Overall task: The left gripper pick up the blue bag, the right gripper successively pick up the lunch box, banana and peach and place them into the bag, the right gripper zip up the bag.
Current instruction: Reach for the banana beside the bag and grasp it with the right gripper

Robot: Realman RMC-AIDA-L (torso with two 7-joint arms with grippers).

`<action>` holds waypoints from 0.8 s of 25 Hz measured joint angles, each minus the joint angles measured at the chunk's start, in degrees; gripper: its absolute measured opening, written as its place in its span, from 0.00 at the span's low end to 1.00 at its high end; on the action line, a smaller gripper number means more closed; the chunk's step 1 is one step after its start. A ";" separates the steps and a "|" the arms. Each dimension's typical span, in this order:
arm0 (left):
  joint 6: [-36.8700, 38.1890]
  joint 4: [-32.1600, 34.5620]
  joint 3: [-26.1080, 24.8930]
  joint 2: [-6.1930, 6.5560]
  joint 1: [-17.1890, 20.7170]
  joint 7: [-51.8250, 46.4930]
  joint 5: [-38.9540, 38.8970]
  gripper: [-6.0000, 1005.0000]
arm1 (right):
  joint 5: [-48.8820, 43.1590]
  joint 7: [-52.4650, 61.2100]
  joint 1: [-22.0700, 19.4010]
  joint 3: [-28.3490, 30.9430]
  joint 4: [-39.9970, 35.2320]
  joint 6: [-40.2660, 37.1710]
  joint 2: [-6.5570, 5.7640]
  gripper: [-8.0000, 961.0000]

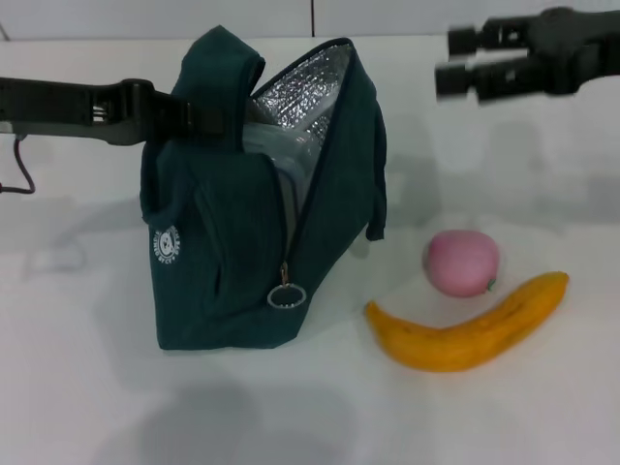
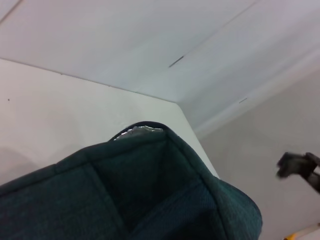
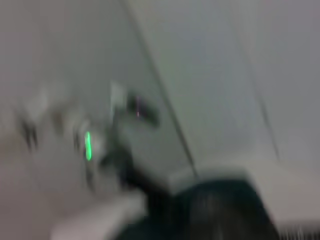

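Observation:
The blue bag (image 1: pixel 242 242) stands upright on the white table with its top open, showing silver foil lining. My left gripper (image 1: pixel 189 116) comes in from the left and is shut on the bag's near handle. The bag's fabric fills the lower part of the left wrist view (image 2: pixel 150 200). A pale clear shape, the lunch box (image 1: pixel 276 155), shows inside the bag's mouth. The peach (image 1: pixel 461 262) and the banana (image 1: pixel 470 329) lie on the table to the right of the bag. My right gripper (image 1: pixel 453 60) is open and empty, in the air above and to the right of the bag.
The ring zipper pull (image 1: pixel 287 295) hangs low on the bag's front end, with the zipper open. A dark cable (image 1: pixel 19 174) lies at the far left edge. The right wrist view is blurred, showing my left arm and the dark bag (image 3: pixel 220 210).

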 joint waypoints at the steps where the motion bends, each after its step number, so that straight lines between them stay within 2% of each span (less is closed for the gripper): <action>1: -0.01 0.03 0.01 -0.03 -0.03 0.10 0.04 0.04 | -8.08 3.42 1.40 2.45 -3.99 -3.14 0.24 0.73; 5: -0.03 0.08 0.18 -0.13 -0.21 0.40 0.21 0.04 | -32.48 8.24 9.41 9.10 -12.96 -17.88 2.93 0.86; 6: -0.04 0.02 0.21 -0.17 -0.28 0.50 0.30 0.04 | -35.83 7.83 10.77 9.29 -13.65 -20.15 3.48 0.89; 8: -0.08 0.00 0.22 -0.36 -0.35 0.83 0.46 0.04 | -44.05 5.36 14.11 8.67 -14.64 -25.36 5.42 0.89; 9: -0.10 0.01 0.23 -0.48 -0.35 1.01 0.48 0.04 | -46.00 4.21 14.91 8.32 -14.70 -26.31 6.12 0.89; 10: -0.12 0.02 0.24 -0.62 -0.34 1.21 0.49 0.04 | -46.00 4.21 14.91 8.32 -14.70 -26.31 6.12 0.89; 11: -0.14 0.02 0.21 -0.70 -0.29 1.33 0.49 0.04 | -48.68 2.35 15.99 7.80 -14.72 -27.67 7.14 0.89; 12: -0.16 0.02 0.15 -0.75 -0.22 1.38 0.49 0.04 | -52.52 -1.21 17.12 6.46 -14.93 -29.20 9.08 0.89; 15: -0.17 0.02 -0.04 -0.78 0.07 1.31 0.48 0.04 | -56.00 -4.68 17.40 2.57 -16.16 -29.65 11.44 0.88; 17: -0.12 0.03 -0.07 -0.79 0.15 1.03 0.50 0.04 | -58.02 -5.59 16.82 -1.06 -16.96 -28.67 12.67 0.88; 20: -0.03 0.02 -0.05 -0.82 0.28 0.90 0.39 0.04 | -59.10 -6.02 15.77 -7.29 -17.56 -26.04 13.37 0.87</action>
